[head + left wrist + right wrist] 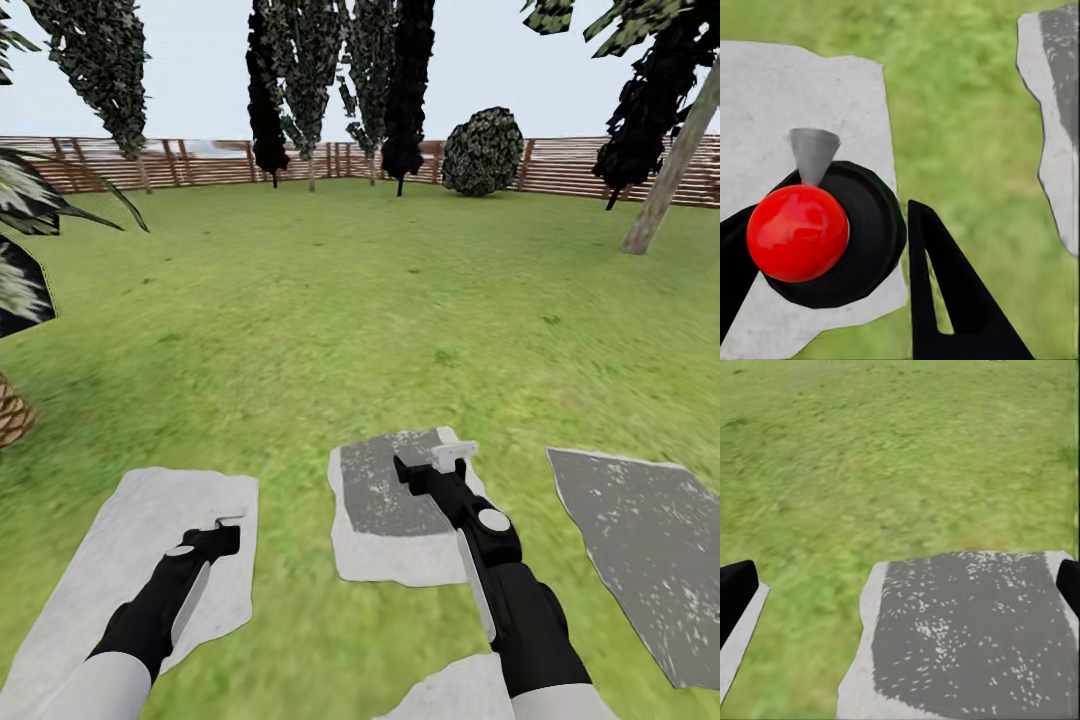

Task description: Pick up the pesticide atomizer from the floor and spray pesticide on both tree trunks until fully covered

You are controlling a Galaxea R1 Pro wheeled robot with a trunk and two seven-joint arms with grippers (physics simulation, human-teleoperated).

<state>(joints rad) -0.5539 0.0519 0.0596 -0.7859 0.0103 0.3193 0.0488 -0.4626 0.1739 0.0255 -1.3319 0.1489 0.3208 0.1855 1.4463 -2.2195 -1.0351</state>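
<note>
Judged mid-approach: 1 thick leaning grey-brown tree trunk [665, 185] stands far ahead-right on the green grass lawn [350, 300]. The right fingers [736, 592] are spread. The left fingers [945, 300] flank a red-topped black round object [799, 232], grip unclear. Next: drive closer.

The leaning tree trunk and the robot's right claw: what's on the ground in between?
Mostly grass lawn between the right gripper and the leaning trunk, in the head view.

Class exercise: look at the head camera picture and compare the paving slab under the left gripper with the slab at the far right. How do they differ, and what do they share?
The slab under the left gripper is pale, whitish all over; the far-right slab is dark grey with light speckles. The left slab has soft, rounded corners; the right slab has sharper, straighter edges. The left gripper hangs over the left slab, while no arm crosses the right slab. Both lie flat in the grass, near the robot.
</note>
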